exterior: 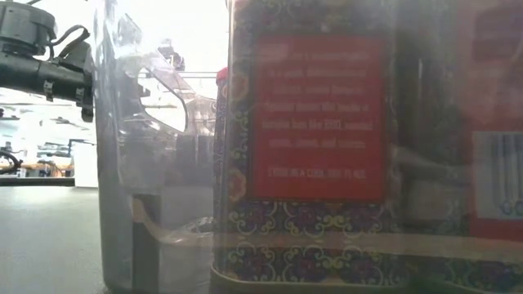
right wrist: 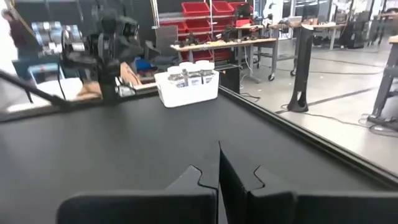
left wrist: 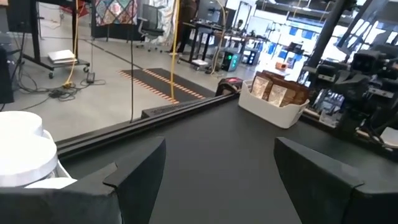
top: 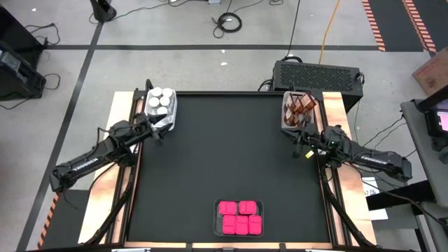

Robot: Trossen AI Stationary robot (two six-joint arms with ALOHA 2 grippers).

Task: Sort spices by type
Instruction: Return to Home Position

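The spices sit in three trays. Clear jars with white lids fill a white tray at the far left corner, also seen in the right wrist view. Brown packets stand in a white tray at the far right, also in the left wrist view. Pink boxes lie in a clear tray at the near edge, and one fills the low view. My left gripper is open just near of the white-lidded jars. My right gripper is shut, just near of the brown packets.
The black table mat lies bare between the trays. A dark box stands behind the table's far right edge. Copper-coloured strips run along both sides. In the low view a pink box blocks most of the table.
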